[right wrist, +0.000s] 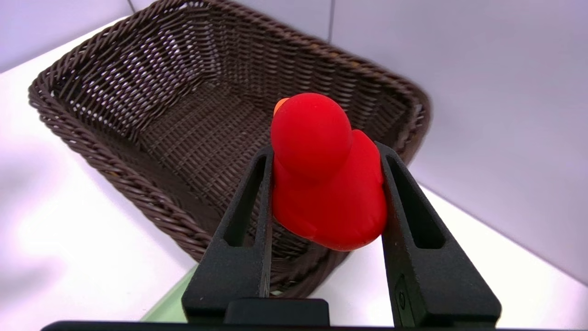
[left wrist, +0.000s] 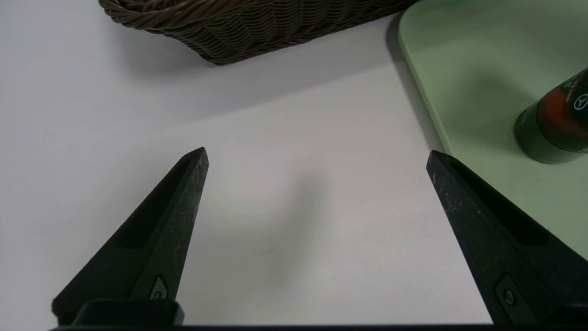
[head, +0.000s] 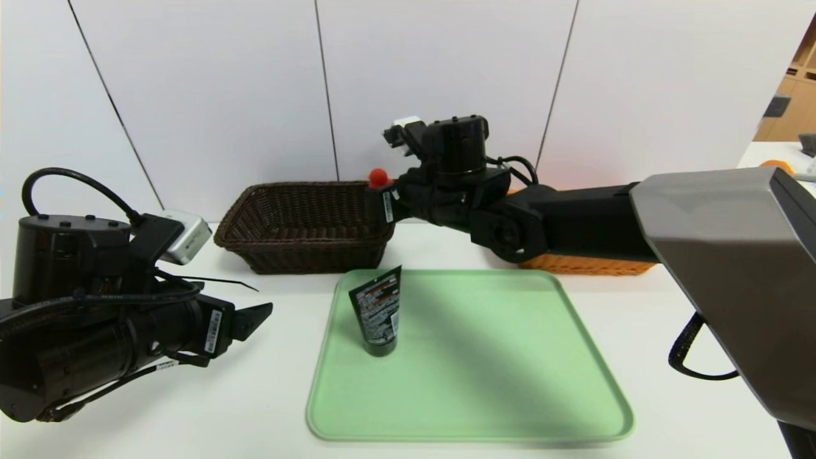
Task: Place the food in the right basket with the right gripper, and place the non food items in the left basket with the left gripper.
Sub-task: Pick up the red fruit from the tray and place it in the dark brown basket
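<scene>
We observe the right gripper [right wrist: 327,151] above the right-hand end of the dark brown woven basket [right wrist: 202,133], as the head view shows. Its jaws are closed on a glossy red rounded toy with a small orange part [right wrist: 330,184]; one finger bears on each side of it. We see no wall of the basket touching the toy in the right wrist view.

We locate the left gripper [left wrist: 317,151] over the white tabletop [head: 255,395], to the left of the light green rectangular tray [head: 497,357]. Its jaws stand wide, with nothing between them.

We find the black squeeze tube with printed text [head: 377,312] on the left part of the tray, standing on its cap and leaning slightly. The brown basket sits behind the tray, toward its left. We note the orange woven basket [head: 586,263] behind the tray's right side; the right arm covers much of it, so we cannot tell its contents.
</scene>
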Tool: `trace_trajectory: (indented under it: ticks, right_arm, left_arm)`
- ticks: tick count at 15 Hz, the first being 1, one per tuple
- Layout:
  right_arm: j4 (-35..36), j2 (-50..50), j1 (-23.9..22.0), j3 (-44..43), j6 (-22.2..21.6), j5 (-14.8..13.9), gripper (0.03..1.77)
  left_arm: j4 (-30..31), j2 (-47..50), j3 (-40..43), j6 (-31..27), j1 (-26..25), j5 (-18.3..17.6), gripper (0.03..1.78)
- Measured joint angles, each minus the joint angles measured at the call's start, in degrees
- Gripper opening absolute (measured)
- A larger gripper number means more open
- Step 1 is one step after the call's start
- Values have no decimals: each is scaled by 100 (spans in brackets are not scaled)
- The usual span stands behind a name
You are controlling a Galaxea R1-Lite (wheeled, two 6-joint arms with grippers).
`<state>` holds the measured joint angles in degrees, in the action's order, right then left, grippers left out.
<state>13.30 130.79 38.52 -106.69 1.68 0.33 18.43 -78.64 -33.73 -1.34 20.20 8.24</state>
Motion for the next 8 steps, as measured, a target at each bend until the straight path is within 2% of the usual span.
trace_trajectory:
  ticks: [2, 8]
  right_arm:
    - [-296, 77, 39, -245, -124, 29, 67]
    - [-617, 199, 50, -472, -119, 88, 67]
  left_arm:
    - [9, 0, -15, 5, 2, 11, 169]
    - [9, 1, -26, -6, 2, 49, 169]
